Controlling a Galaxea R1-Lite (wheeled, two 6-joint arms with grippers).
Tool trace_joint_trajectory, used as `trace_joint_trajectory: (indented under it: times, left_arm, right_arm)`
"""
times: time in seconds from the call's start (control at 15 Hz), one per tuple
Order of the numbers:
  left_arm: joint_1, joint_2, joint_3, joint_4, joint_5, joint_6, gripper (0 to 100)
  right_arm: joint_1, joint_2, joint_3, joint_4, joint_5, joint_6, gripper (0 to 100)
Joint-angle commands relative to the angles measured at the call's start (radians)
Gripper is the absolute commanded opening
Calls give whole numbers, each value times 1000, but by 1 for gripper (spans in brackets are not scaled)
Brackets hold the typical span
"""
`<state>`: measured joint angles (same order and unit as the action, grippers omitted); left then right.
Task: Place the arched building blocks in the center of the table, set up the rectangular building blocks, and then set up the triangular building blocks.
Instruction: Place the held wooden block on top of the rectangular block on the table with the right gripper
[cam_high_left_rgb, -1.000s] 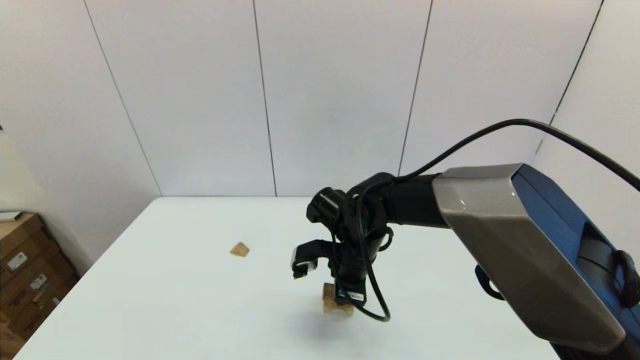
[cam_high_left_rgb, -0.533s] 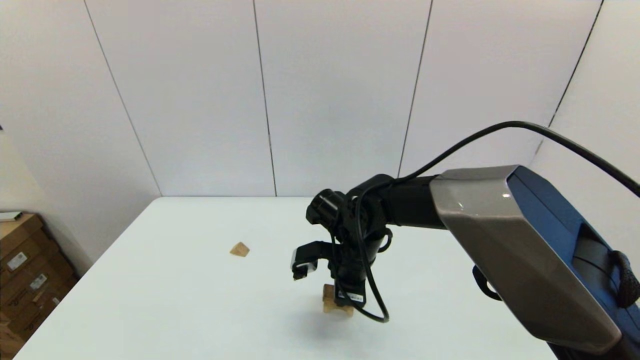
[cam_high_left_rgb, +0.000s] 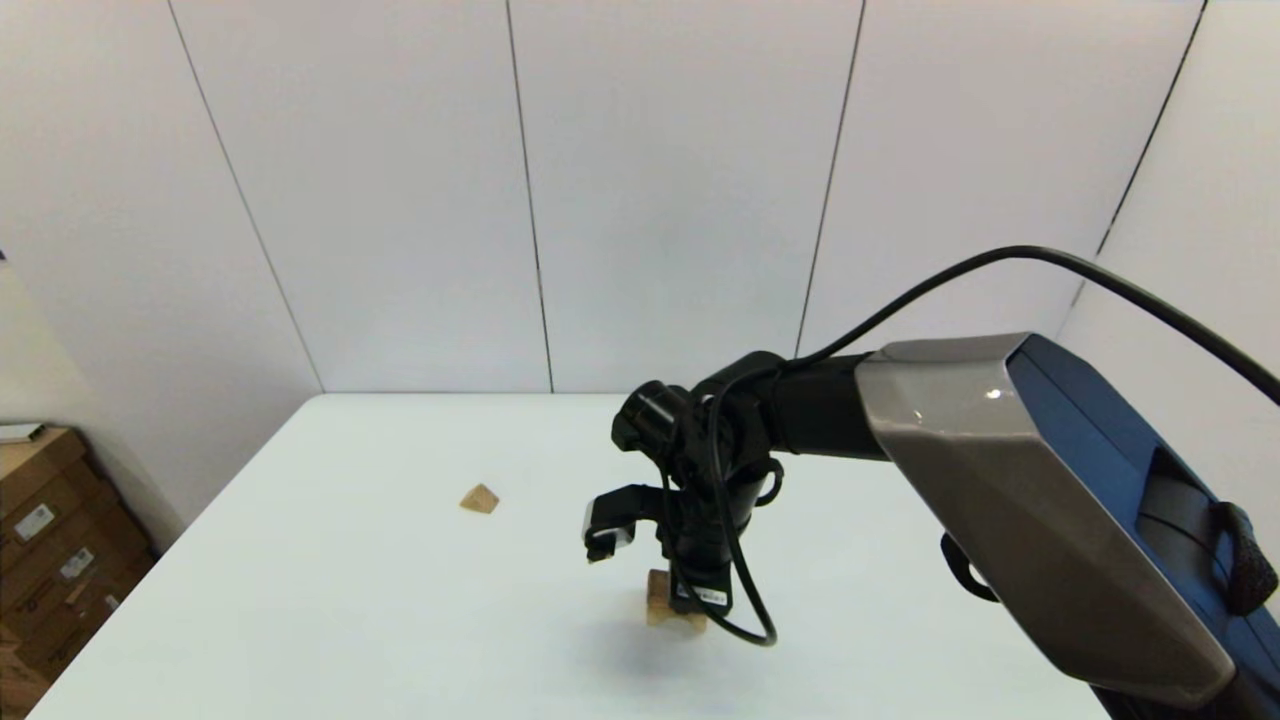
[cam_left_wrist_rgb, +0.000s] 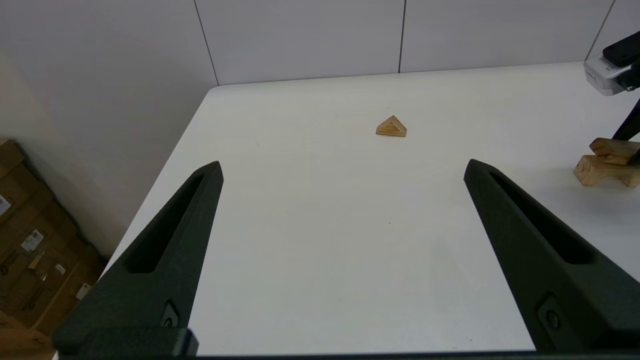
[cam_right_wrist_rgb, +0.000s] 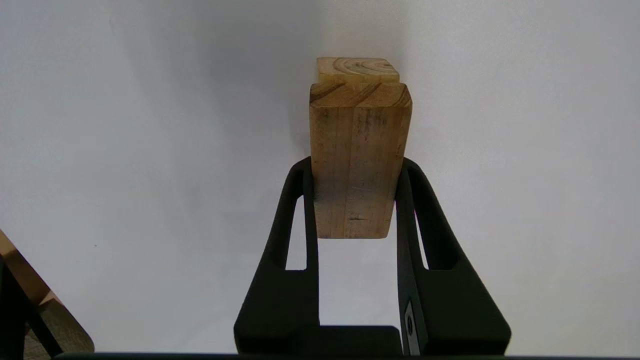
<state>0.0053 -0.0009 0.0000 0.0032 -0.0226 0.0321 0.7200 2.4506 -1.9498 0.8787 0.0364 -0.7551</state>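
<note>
Wooden stack under the right gripper (cam_high_left_rgb: 690, 600) mid-table (cam_high_left_rgb: 350, 600); triangular block (cam_high_left_rgb: 480, 498) well to its left. Left gripper (cam_left_wrist_rgb: 342, 172) gapes wide, holding nothing. Right wrist: fingers (cam_right_wrist_rgb: 306, 200) clamped on the rectangular block (cam_right_wrist_rgb: 357, 160) atop the arched block (cam_right_wrist_rgb: 358, 69)

The rectangular building blocks (cam_right_wrist_rgb: 357, 160), 1 tan slab, lies apparently atop the arched building blocks (cam_left_wrist_rgb: 602, 169) mid-table (cam_high_left_rgb: 350, 600). The triangular building blocks (cam_high_left_rgb: 480, 498), peak up, sits well apart, leftward.
</note>
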Motion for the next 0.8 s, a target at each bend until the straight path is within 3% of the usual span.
trace_joint_trajectory:
  times: [0.07, 0.8]
  left_arm:
    - [1, 1, 0, 0, 0, 0, 100]
    - [1, 1, 0, 0, 0, 0, 100]
  right_arm:
    - [1, 1, 0, 3, 0, -4, 0]
    - [1, 1, 0, 3, 0, -3, 0]
